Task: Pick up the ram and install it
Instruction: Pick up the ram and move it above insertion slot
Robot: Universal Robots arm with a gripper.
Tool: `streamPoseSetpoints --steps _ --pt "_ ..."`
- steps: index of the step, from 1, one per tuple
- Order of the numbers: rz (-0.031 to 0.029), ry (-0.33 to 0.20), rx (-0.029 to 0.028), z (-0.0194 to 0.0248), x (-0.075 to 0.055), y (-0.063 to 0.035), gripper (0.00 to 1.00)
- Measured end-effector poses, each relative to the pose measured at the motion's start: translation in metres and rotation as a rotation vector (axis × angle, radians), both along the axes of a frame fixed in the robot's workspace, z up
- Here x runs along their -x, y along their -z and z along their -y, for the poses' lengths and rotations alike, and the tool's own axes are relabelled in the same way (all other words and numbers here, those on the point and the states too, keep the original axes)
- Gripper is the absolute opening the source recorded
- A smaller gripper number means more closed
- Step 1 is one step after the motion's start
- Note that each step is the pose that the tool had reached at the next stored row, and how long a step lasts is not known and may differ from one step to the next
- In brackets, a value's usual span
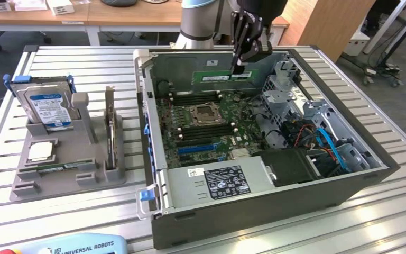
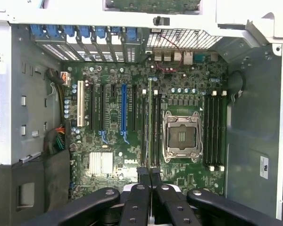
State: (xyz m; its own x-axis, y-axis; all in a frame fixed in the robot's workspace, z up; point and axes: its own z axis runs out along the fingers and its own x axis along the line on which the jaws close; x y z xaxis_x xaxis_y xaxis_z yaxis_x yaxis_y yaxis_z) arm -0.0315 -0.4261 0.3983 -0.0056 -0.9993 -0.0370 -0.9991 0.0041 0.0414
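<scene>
1. Pincer [image 2: 149, 173]: black linkages nearest the wrist lens, fingertips pressed together on the ram [image 2: 149, 122]. In the exterior view it hangs [image 1: 239, 67] over the far part of the case.
2. Computer case [image 1: 259, 211]: open-topped, lying on the slatted surface [image 1: 62, 58]. It holds a green motherboard [image 1: 188, 132] with an empty processor socket [image 1: 206, 114], a labelled power supply [image 1: 217, 182] at the near wall, and a drive bay with blue and red cables.
3. Grey holder [image 1: 48, 182], at the exterior view's left, beside the case: hard drive [image 1: 48, 108] and expansion card [image 1: 110, 121], both upright.
4. Ram [image 1: 217, 77]: held in the air, not seated. Its long axis is level, running along the case's far wall, mostly to the exterior view's left of the fingertips.
5. Appearance: thin, narrow green board (edge-on in the wrist view, over the long slots beside the socket).
</scene>
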Motion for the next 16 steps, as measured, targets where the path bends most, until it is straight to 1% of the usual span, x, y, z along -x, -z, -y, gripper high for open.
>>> streamPoseSetpoints --steps 10,16 --pt "0.0 0.0 0.0 0.0 0.0 0.0174 0.12" --pt "0.0 0.0 0.0 -0.0001 0.0 0.0232 0.12"
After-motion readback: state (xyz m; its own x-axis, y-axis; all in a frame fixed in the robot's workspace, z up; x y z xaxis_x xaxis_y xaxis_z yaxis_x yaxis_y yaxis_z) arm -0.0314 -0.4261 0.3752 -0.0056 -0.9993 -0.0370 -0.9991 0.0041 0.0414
